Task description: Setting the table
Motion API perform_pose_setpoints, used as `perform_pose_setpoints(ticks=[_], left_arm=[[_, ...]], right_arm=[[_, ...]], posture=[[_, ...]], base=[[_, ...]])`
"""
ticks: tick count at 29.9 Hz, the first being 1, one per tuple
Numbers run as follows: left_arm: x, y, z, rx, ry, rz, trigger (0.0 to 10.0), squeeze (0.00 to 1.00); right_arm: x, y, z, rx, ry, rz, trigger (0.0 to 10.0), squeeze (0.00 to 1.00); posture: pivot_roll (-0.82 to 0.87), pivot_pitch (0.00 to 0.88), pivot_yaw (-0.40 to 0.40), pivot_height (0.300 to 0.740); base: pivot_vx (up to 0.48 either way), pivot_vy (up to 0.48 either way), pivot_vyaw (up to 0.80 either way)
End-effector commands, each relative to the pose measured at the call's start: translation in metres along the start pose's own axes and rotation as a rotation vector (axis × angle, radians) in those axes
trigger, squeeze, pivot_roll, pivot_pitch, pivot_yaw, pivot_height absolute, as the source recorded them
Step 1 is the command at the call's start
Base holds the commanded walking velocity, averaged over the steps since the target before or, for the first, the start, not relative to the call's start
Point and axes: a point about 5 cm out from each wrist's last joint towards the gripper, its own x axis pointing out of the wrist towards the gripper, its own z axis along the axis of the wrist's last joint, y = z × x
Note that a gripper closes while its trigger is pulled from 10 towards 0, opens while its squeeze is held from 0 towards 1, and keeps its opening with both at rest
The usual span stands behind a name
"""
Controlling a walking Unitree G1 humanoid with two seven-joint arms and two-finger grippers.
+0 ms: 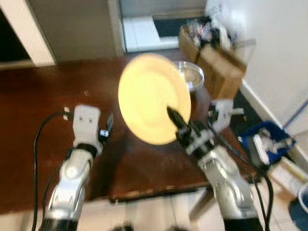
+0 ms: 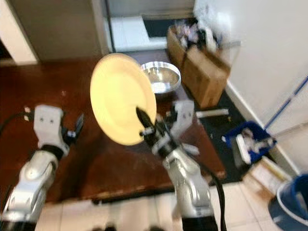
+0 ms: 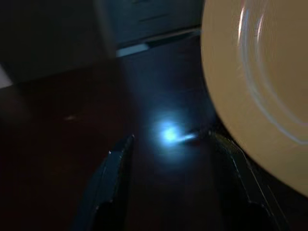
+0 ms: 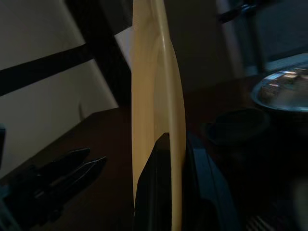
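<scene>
1. Left eye view is showing the left gripper (image 1: pixel 109 126) hovering over the dark wooden table (image 1: pixel 43 101), its silver arm reaching in from the near edge; nothing is sitting between its black fingers.
2. In the left wrist view those two fingers (image 3: pixel 111 173) are standing apart with only bare tabletop between them, and a small glint of light is lying on the wood just ahead of them.
3. The yellow plate (image 1: pixel 153 98) is standing on edge in the air to the right of the left gripper, its round face turned toward the camera and its lower rim well above the wood. In the left wrist view its rim is passing just beside the one finger without touching it.
4. The right gripper (image 2: pixel 143 122) is clamping the plate at the lower right part of its rim, one black finger lying across the plate's face. The right wrist view is looking edge-on along the plate, with a finger (image 4: pixel 159 187) pressed to each side of it.
5. Beyond the right gripper, a metal bowl (image 2: pixel 162 77) is resting on the far right part of the table, partly hidden behind the plate.
6. Farther right of the right gripper, off the table, a cardboard box (image 2: pixel 199 67) full of clutter is standing on the floor by the white wall, and nearer, a blue bin (image 2: pixel 250 142) is sitting with a blue bucket (image 2: pixel 291 204) at the corner.
</scene>
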Motion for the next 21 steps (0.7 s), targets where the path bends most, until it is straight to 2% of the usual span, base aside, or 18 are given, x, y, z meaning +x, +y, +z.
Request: perform_pose_setpoints(ticks=[1, 21], left_arm=[[-0.0015, 0.0007, -0.0028, 0.005, 0.017, 0.003, 10.0, 0.00], [-0.0034, -0.0014, -0.0022, 0.001, 0.022, 0.003, 10.0, 0.00]], right_arm=[[0.0004, 0.0026, 0.0011, 0.018, -0.009, 0.011, 10.0, 0.00], [0.0007, 0.0034, 0.0011, 0.030, -0.003, 0.020, 10.0, 0.00]], posture=[[-0.12, 0.000, 0.048, 0.740], [-0.12, 0.000, 0.047, 0.740]], base=[[-0.379, 0.000, 0.00], [-0.381, 0.000, 0.00]])
